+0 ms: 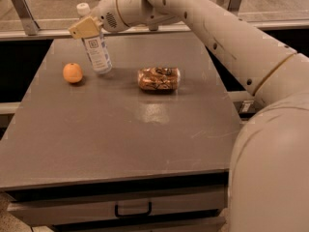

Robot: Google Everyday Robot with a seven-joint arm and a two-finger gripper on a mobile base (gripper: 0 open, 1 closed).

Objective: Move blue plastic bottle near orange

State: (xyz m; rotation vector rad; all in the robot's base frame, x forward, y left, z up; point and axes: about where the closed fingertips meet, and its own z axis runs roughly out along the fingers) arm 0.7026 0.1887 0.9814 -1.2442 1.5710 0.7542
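Observation:
The blue plastic bottle (98,53), clear with a white cap and a pale label, stands slightly tilted at the back left of the grey table (145,144). Its base is at or just above the tabletop. My gripper (87,27) reaches in from the right and is shut on the bottle's upper part, just below the cap. Its tan fingers (83,28) cover the neck. The orange (72,73) lies on the table a short way left of the bottle's base and does not touch it.
A brown shiny drink can (159,79) lies to the right of the bottle. My white arm (231,37) crosses the table's back right. A drawer with a handle (133,210) sits below the front edge. A rail (38,33) runs behind the table.

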